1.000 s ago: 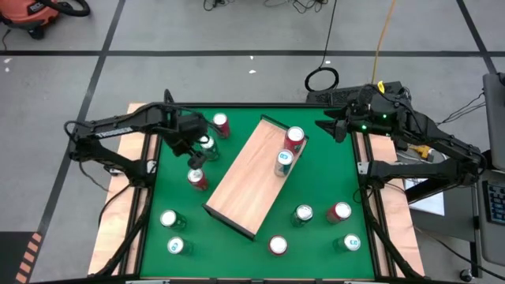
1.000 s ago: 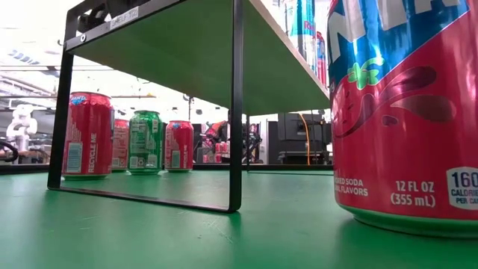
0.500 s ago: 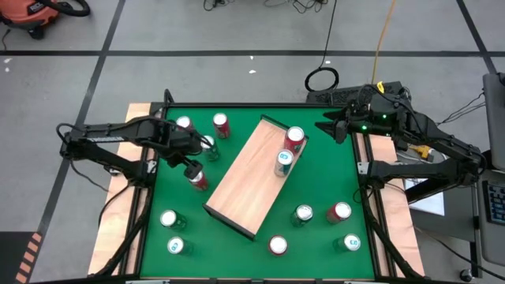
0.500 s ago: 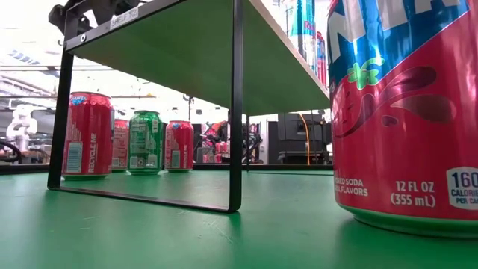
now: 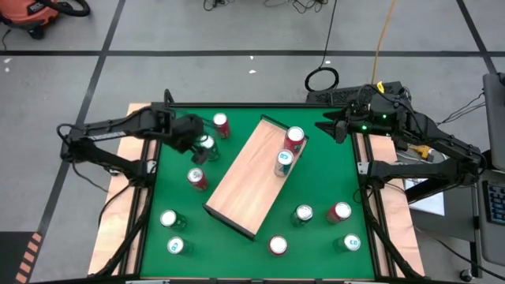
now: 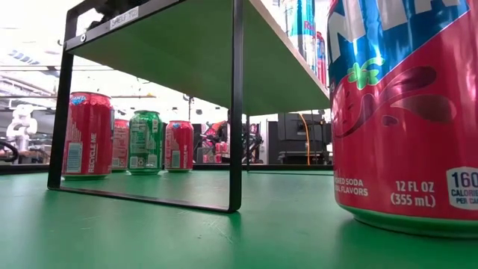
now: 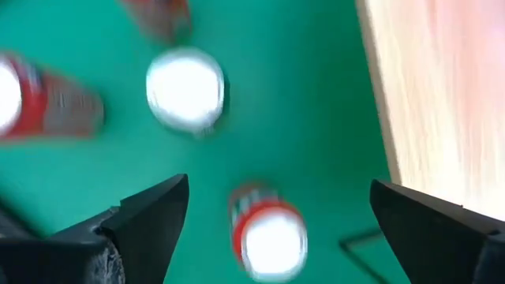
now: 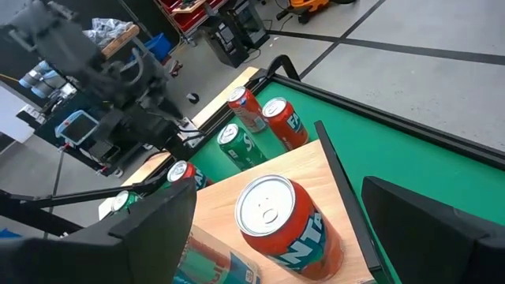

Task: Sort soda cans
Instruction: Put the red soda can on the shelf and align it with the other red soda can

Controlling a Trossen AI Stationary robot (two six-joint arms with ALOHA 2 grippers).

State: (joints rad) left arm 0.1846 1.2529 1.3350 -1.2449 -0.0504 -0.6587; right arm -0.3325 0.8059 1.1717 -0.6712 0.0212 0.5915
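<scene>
Hovering wide open and empty, left gripper (image 5: pixel 197 147) sits over a green can (image 5: pixel 207 144); red can (image 7: pixel 268 234) between its fingers (image 7: pixel 146 217), below.

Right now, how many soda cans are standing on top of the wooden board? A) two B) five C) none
A: from above, the wooden board carries just a red can and a teal can near its far end; every other can sits on the green table.
</scene>
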